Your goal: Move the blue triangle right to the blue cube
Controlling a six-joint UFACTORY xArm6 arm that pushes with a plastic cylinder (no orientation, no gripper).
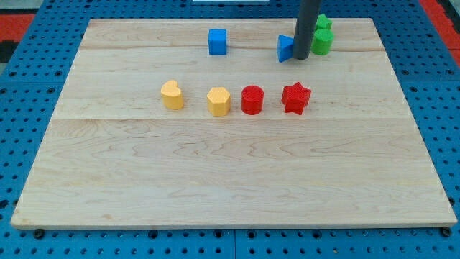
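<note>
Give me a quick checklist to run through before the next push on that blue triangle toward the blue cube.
1. My tip is at the blue triangle's right edge, on the side away from the blue cube: ok.
2. Actual contact between tip and triangle: cannot tell.
3. Board between triangle and cube is free of blocks: ok.
4. Green blocks sit to the right of my tip, out of the leftward path: ok.
5. Red and yellow row lies below the path: ok.
6. Triangle already beside the cube: not ok, a clear gap remains.
</note>
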